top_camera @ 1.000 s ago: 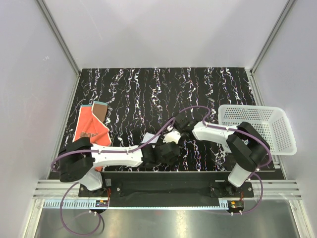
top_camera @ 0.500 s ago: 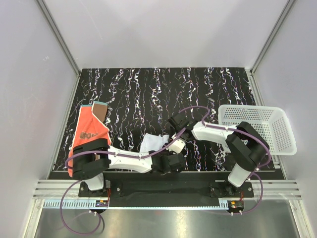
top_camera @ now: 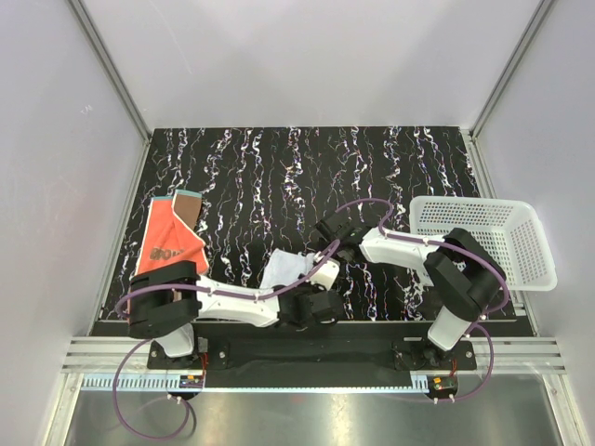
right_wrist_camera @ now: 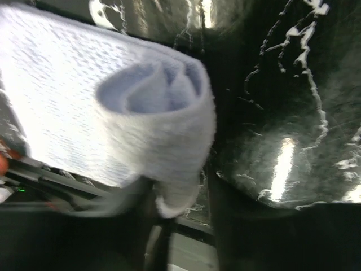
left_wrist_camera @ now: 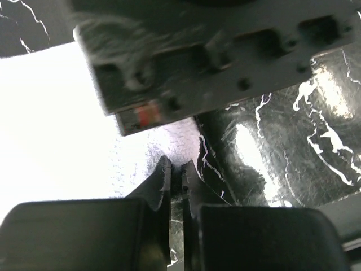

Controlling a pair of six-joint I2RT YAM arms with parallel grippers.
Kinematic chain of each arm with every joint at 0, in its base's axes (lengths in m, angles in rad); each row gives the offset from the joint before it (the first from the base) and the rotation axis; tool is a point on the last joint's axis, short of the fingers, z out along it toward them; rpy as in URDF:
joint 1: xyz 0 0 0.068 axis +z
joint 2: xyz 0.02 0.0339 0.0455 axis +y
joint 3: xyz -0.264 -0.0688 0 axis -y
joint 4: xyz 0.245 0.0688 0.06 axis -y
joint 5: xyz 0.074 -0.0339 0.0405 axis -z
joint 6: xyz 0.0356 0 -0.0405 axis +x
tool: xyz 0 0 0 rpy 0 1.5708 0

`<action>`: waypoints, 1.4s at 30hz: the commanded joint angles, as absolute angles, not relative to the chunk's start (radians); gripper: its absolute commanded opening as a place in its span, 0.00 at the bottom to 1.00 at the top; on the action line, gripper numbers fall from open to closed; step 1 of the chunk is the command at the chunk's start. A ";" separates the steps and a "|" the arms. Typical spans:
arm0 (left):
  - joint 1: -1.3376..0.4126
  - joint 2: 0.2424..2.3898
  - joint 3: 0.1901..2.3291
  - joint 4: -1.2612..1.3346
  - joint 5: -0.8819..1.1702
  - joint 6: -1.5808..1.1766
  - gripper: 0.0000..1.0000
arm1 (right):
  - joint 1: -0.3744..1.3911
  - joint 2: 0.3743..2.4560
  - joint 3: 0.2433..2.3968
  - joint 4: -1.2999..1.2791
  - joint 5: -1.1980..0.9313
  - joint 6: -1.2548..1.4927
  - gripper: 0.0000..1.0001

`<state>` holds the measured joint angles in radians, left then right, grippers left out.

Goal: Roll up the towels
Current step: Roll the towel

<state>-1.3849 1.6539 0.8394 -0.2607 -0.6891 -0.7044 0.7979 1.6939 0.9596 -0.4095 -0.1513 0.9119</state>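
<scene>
The white towel (top_camera: 282,270) lay near the front edge of the black marbled bench (top_camera: 279,167), between the two arms. Its left part was spread flat and its right end was curled into a short roll (right_wrist_camera: 155,110). The left gripper (left_wrist_camera: 176,167) reached in from the near side with its fingers (left_wrist_camera: 163,180) closed together, leaving only a thin slit between them. The tips rested at the near edge of the towel. The glare there was too strong to say whether any cloth was pinched between them. The right gripper (top_camera: 324,265) came down from the far right onto the rolled end, which sat between its fingers. The right wrist view was blurred, but they were opening, not clamped on the roll. The orange towel (top_camera: 170,243) lay unrolled at the left side of the bench, well apart from the white one, with a brownish corner turned up at its far end. A white plastic basket (top_camera: 483,243) stood at the right edge of the bench.
</scene>
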 commanded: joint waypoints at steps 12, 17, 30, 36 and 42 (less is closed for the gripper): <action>-1.376 1.457 0.716 -0.210 -0.453 -0.650 0.00 | 0.505 1.503 1.014 -0.649 -0.080 0.743 0.87; -1.352 1.393 0.686 -0.176 -0.396 -0.632 0.00 | 0.420 1.479 1.127 -0.736 -0.055 0.672 0.91; -1.037 1.143 0.417 0.140 0.072 -0.702 0.00 | 0.413 1.212 0.855 -0.470 -0.328 0.742 0.91; -0.911 1.112 0.277 0.349 0.247 -0.873 0.00 | 0.436 1.086 0.623 -0.188 -0.475 0.847 0.90; -0.874 1.138 0.167 0.583 0.269 -1.037 0.00 | 0.512 1.092 0.454 0.033 -0.477 0.946 0.91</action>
<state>-0.8845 1.1328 0.2020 0.3965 0.2111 -0.9272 0.4721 1.0878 0.4831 -0.1852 -0.4393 0.8749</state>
